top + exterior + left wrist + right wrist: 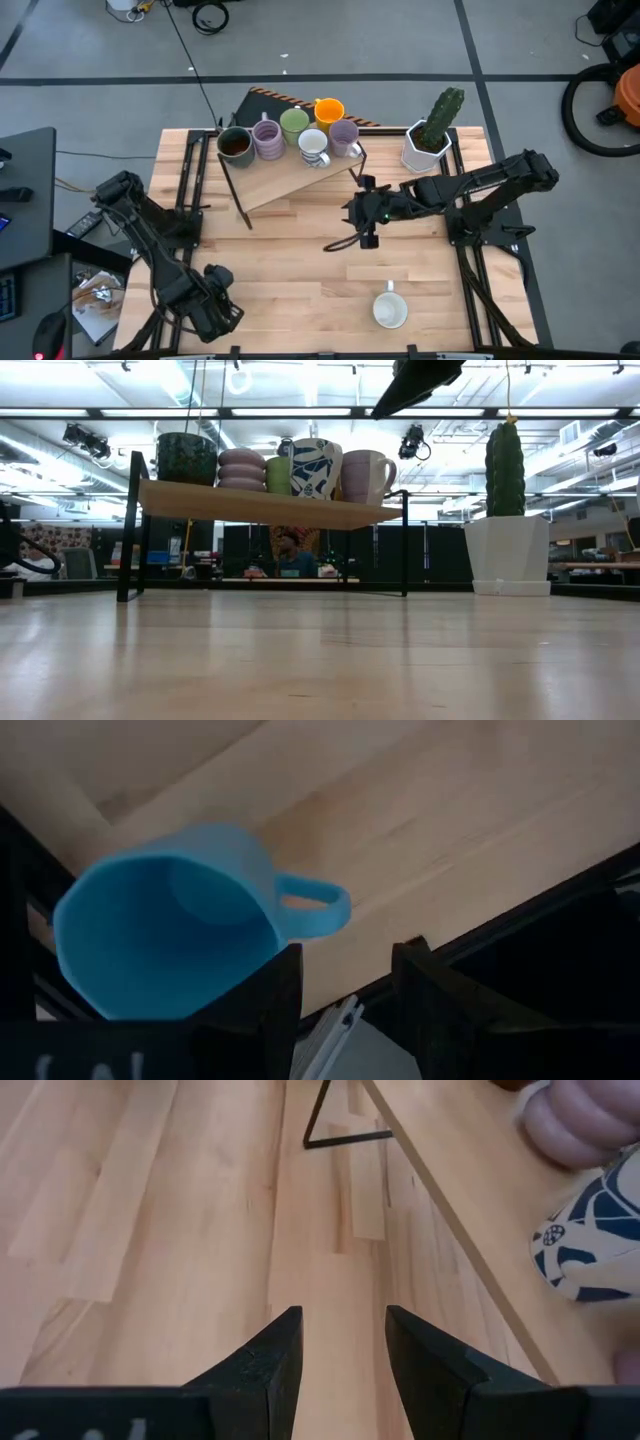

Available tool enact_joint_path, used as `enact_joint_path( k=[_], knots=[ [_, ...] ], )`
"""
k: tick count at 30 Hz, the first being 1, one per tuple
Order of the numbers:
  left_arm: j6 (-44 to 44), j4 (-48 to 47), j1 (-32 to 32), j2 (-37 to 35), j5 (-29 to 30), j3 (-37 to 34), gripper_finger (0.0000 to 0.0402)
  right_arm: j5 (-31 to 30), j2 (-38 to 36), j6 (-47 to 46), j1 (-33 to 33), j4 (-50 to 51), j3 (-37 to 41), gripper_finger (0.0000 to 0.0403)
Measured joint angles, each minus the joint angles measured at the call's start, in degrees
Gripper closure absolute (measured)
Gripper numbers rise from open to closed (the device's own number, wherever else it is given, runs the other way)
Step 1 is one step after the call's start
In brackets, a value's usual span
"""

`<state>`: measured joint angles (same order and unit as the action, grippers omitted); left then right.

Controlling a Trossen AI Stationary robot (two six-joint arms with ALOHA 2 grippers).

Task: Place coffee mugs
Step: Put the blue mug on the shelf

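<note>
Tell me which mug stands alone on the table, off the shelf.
The plain white mug, near the table's front edge on the right arm's side. The dark, lilac, green, orange and patterned ones all crowd the raised wooden shelf.

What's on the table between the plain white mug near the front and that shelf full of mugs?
In the high view, only the right gripper hangs over that stretch between white mug and shelf; otherwise bare wood.

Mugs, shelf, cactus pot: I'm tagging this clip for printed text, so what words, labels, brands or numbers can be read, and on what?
None can be read.
White mug on the shelf: a blue leaf pattern only, no letters.
Other mugs, cactus pot, white mug on the table, blue mug: plain.
Left gripper housing: faint pale marks at the edge of the left wrist view, too cut off to read.
</note>
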<state>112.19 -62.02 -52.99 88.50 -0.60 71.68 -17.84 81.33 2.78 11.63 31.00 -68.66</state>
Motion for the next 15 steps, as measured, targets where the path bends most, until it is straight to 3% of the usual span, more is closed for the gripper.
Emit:
enact_joint_path(
  k=[15],
  knots=[
    [5.35,-3.82,0.05,4.03,-0.89,0.02,0.0240,3.41,0.10,8.64,-0.64,-5.71,0.68,0.0252]
  ],
)
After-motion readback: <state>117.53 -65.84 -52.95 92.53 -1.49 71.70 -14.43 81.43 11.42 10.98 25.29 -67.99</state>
